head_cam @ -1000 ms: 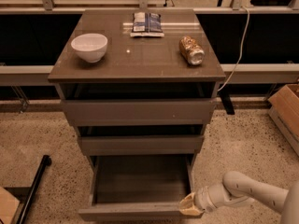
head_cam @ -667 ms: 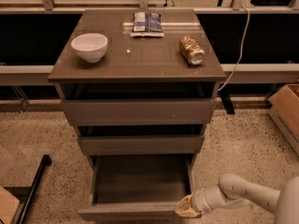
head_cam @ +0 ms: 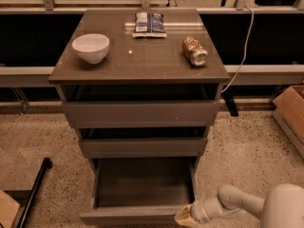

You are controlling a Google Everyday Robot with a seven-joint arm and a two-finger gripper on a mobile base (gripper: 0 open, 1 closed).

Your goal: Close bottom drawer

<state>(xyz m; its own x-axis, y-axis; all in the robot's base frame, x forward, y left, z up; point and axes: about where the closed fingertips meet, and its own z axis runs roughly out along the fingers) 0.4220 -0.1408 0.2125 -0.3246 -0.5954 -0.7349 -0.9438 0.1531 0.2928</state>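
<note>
The gripper (head_cam: 183,217) has dipped lower, against the bottom drawer (head_cam: 133,215) front corner to push it in; can't tell if it's pinched.

Speckled terrazzo floor (head_cam: 247,151), cardboard box (head_cam: 290,112).

cabinet top (head_cam: 142,63) | carries white bowl (head_cam: 90,47) left, blue packet (head_cam: 148,23) rear centre, can (head_cam: 195,51) on its side right | gripper (head_cam: 184,217) low, at bottom drawer (head_cam: 142,186) front right corner
</note>
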